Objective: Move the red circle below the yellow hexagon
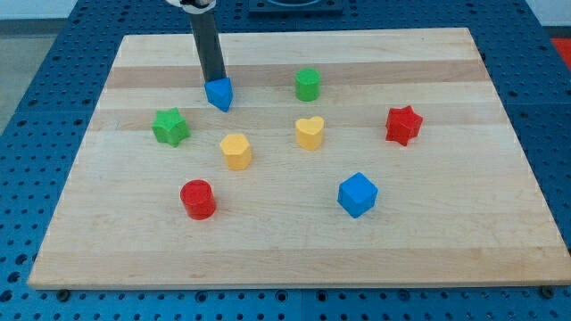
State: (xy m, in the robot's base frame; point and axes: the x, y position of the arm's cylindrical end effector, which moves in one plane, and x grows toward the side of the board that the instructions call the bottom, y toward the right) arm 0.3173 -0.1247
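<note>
The red circle (198, 199) stands on the wooden board toward the view's lower left. The yellow hexagon (236, 152) stands just above it and a little to the right, with a gap between them. My tip (215, 80) is at the view's upper left, touching the top of a small blue block (219, 94). The tip is well above the yellow hexagon and far from the red circle.
A green star (169, 127) lies left of the hexagon. A yellow heart (310, 132) and a green block (308, 84) are in the middle. A red star (403, 125) is at the right and a blue cube (358, 194) at the lower right. The board (446, 259) lies on a blue pegboard.
</note>
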